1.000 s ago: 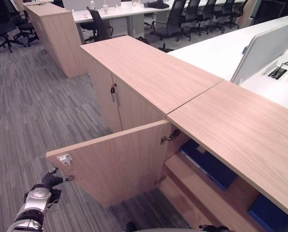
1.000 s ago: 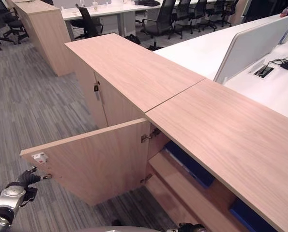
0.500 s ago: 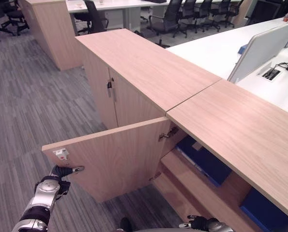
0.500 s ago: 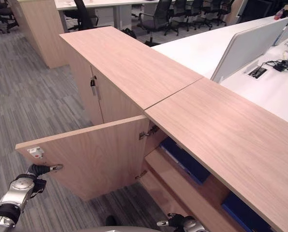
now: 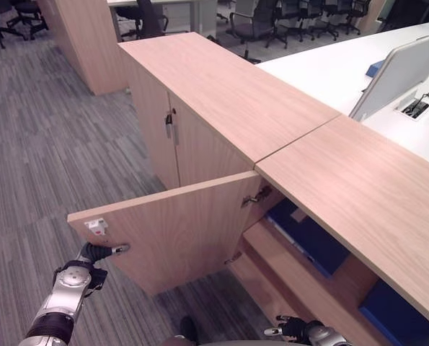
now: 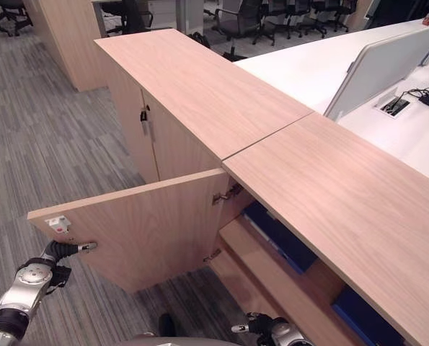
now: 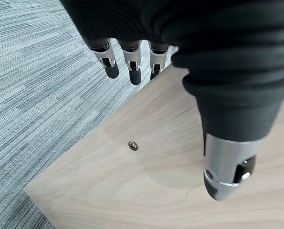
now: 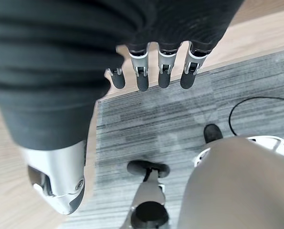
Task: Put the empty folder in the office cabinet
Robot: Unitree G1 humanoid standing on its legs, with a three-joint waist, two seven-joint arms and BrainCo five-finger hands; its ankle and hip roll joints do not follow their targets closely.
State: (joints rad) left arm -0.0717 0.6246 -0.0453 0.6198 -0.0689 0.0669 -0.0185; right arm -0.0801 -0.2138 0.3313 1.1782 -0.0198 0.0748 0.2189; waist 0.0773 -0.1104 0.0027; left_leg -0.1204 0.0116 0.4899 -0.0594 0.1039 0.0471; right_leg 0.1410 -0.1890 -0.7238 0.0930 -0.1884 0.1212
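Note:
The office cabinet (image 5: 358, 194) stands in front of me with its left door (image 5: 178, 231) swung wide open. My left hand (image 5: 76, 276) is at the door's outer edge, below a white latch piece (image 5: 96, 226). Its fingers (image 7: 133, 62) are straight and reach past the edge, and the thumb (image 7: 227, 167) lies over the door's wood by a small screw (image 7: 132, 145). Inside, a dark blue folder lies flat on the upper shelf, and another blue one (image 5: 394, 313) is lower right. My right hand (image 5: 301, 330) hangs open and empty low by the bottom shelf (image 5: 286, 288).
A second cabinet (image 5: 221, 94) with closed doors and a key in its lock (image 5: 169, 122) adjoins on the left. A tall wooden unit (image 5: 84, 43) and office chairs (image 5: 254, 18) stand at the back. A white desk with a divider (image 5: 405, 72) lies to the right. Grey carpet (image 5: 48, 158) stretches to the left.
The camera has shifted. My left hand has shifted slightly at the door's outer edge. My right hand has moved slightly at the bottom.

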